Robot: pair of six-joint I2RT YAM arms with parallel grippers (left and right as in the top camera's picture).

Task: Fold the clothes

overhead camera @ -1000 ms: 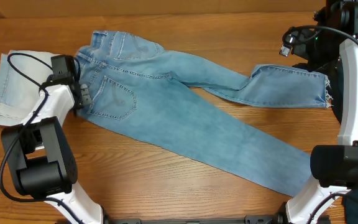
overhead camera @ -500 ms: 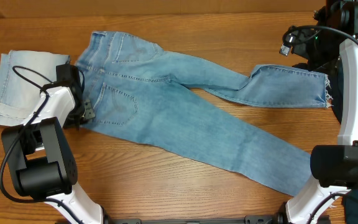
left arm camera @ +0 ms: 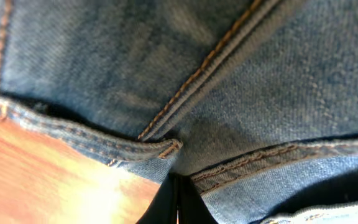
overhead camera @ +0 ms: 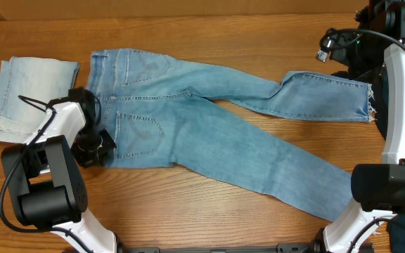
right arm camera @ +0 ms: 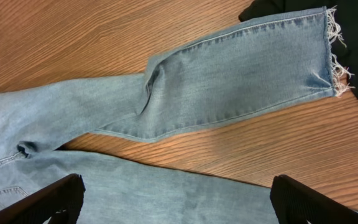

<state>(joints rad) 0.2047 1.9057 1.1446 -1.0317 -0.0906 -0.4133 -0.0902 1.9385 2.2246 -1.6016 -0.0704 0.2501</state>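
Presently, the jeans [overhead camera: 209,133] lie flat across the wood-grain table [overhead camera: 153,207], legs splayed rightward, hems frayed; the left gripper [overhead camera: 94,146] is clamped on the orange-stitched waistband edge, fingers together; the right gripper [right arm camera: 176,190] hangs above the upper leg, fingers wide apart; a folded paler denim piece [overhead camera: 34,91] rests at far left.

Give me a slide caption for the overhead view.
Left gripper clamps the waist edge of light-blue jeans spread on the wooden table beside folded paler denim.
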